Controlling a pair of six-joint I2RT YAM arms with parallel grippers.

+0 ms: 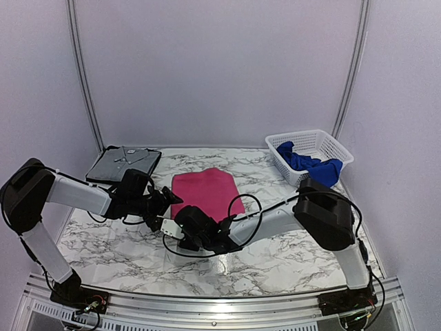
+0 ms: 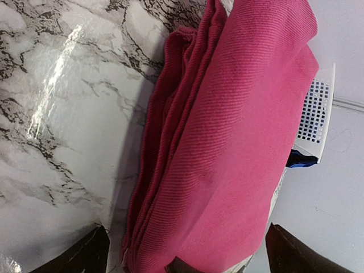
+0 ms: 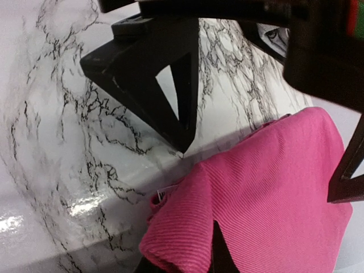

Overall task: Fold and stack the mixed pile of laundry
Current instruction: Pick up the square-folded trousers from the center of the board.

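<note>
Near edge: both arms reach in from my side of the marble table point(image 1: 289, 265) and meet at its middle.
Left gripper point(image 2: 185, 245): spread wide, one tip on each side of the pink fold.
Right gripper point(image 3: 216, 250): low at the near-left corner of that fold. Its tips look drawn together on the pink hem, though they sit at the very bottom of my wrist view and I read them poorly.
Magenta-pink garment point(image 1: 207, 192): folded into a thick rectangle, lying flat at the table's centre, layered edges showing along one side.
Royal blue garment point(image 1: 311, 165): crumpled in the white mesh basket point(image 1: 331, 143) at the far right corner, one end draped over the near rim, well apart from the pink.
Far left: a folded grey shirt point(image 1: 122, 165) rests on the dark tray point(image 1: 157, 158).
</note>
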